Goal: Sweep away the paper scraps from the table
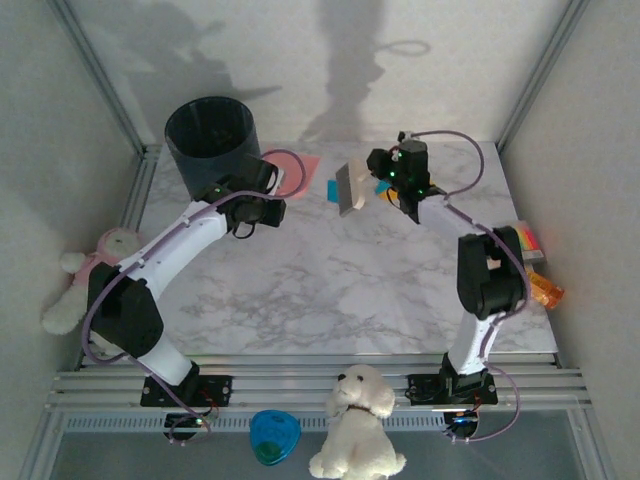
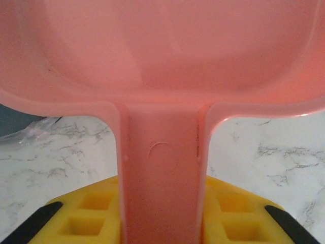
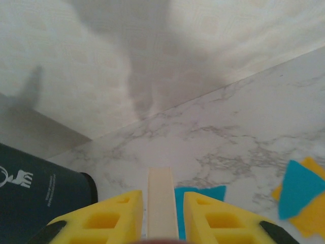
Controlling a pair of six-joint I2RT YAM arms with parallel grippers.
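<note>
We see the left tool (image 2: 161, 213) clamped on the handle of the pink dustpan (image 2: 167, 56); the pan is just beside the dark bin (image 1: 210, 135) at the far left of the table (image 1: 330, 290). The right tool (image 3: 162, 208) is closed on the cream brush (image 1: 352, 188), its head over the far-mid table. Paper scraps (image 3: 300, 189): teal & orange bits lie on the marble right of that tool, w/ one teal bit beside the brush handle. In the top view a teal bit lies btw dustpan & brush.
</note>
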